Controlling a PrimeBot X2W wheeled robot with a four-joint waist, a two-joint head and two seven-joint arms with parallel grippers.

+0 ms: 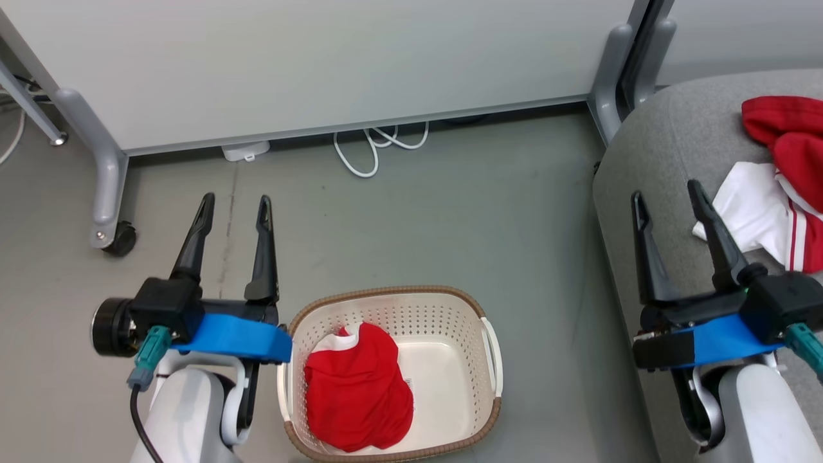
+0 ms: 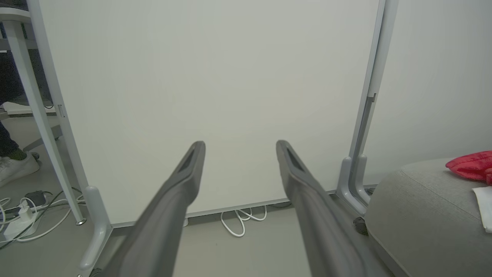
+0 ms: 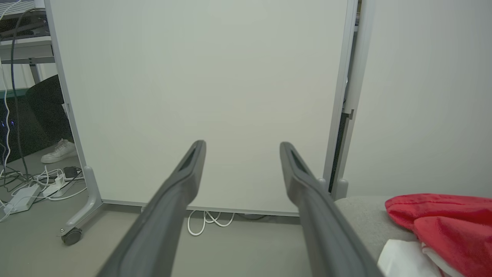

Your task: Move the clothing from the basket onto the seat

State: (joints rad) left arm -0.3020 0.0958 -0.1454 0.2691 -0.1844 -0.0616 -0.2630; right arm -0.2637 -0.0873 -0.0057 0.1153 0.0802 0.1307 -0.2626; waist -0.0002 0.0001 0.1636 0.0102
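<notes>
red garment (image 1: 358, 389): bright red soft fabric, crumpled in a heap, white band at its top edge; lies in the left half of the basket (image 1: 386, 292)
basket: cream-white perforated plastic, brown woven-look rim, white side handles; stands on the grey floor (image 1: 450, 212) between the two arms
red and white garments (image 1: 787, 161): red piece bunched on top, white panel spread below it, thin red-and-white stripe trim; they lie on the seat (image 1: 662, 141)
seat: light-grey upholstery, rounded corner, right of the basket and apart from it
left gripper (image 1: 236, 204): fingers apart, holding nothing, over the floor just left of the basket
right gripper (image 1: 665, 190): fingers spread, holding nothing, over the seat's near edge; one finger overlaps the white panel in the head view, contact cannot be told
blue tape (image 1: 238, 337): a band round each gripper's base
white cable (image 1: 370, 151): looped at the foot of the pale partition (image 1: 321, 58)
</notes>
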